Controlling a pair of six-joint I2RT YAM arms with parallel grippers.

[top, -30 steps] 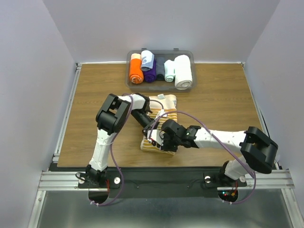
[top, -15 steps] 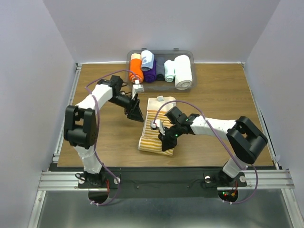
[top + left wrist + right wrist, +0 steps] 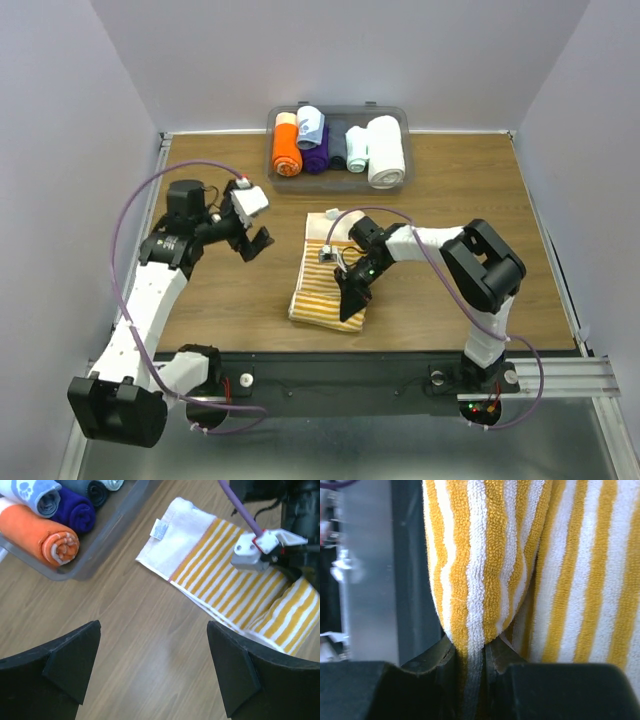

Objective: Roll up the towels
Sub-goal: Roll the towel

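Pinching a raised fold of the striped towel (image 3: pixel 318 272) with the right gripper (image 3: pixel 350 300), jaws nearly pressed together, at the cloth's 5 o'clock corner. Lying in the middle of the table (image 3: pixel 450 290), white end toward the bin (image 3: pixel 340 108) at 12 o'clock. Hovering at the towel's 10 o'clock: left gripper (image 3: pixel 256 240), spread wide, empty.

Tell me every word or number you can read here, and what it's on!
Care tag on the striped towel: faint print, too small to read.
Pale blue rolled towel: paw-print pattern only, no words.
No writing is readable in any view.
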